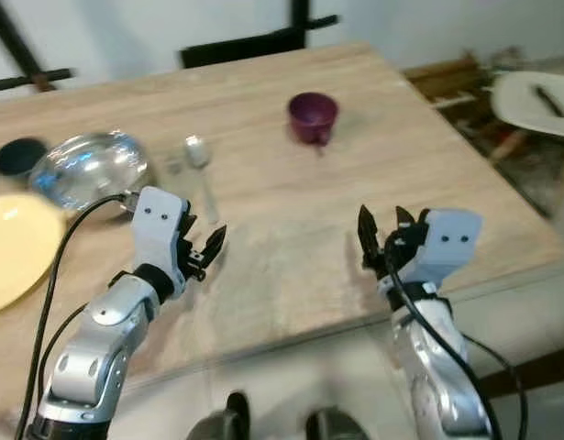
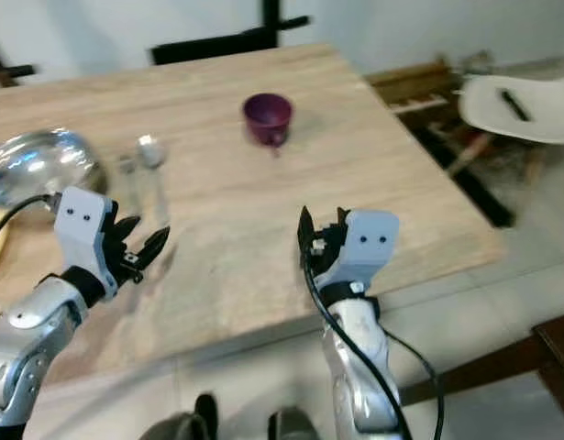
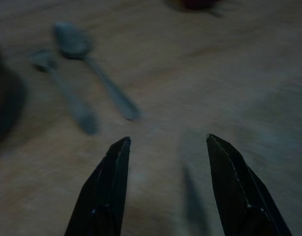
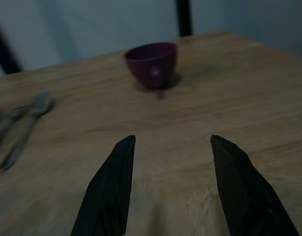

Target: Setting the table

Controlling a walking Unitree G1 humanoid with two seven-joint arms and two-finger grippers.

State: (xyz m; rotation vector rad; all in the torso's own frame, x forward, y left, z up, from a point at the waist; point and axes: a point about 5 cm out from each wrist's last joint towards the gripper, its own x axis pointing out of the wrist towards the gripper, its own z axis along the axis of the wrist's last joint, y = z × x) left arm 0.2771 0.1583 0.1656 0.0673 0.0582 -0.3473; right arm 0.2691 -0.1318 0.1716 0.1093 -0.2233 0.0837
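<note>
1. over the near part of the wooden surface [image 1: 373,137] both grippers hovered, each with its fingers spread and grasping nothing.
2. ahead of the right gripper [image 1: 381,240], well apart from it, a purple cup [image 1: 312,116] stood upright.
3. just ahead of the left gripper [image 1: 206,251] lay a spoon [image 1: 200,165] with a second piece of cutlery [image 3: 67,93] beside it, too blurred to name.
4. beyond the left gripper's outer side sat a shiny metal bowl [image 1: 89,168], with a yellow plate [image 1: 16,247] nearer and a dark round dish [image 1: 18,156] farther back.
5. off the surface, past the right gripper, stood a white chair [image 1: 534,101].
</note>
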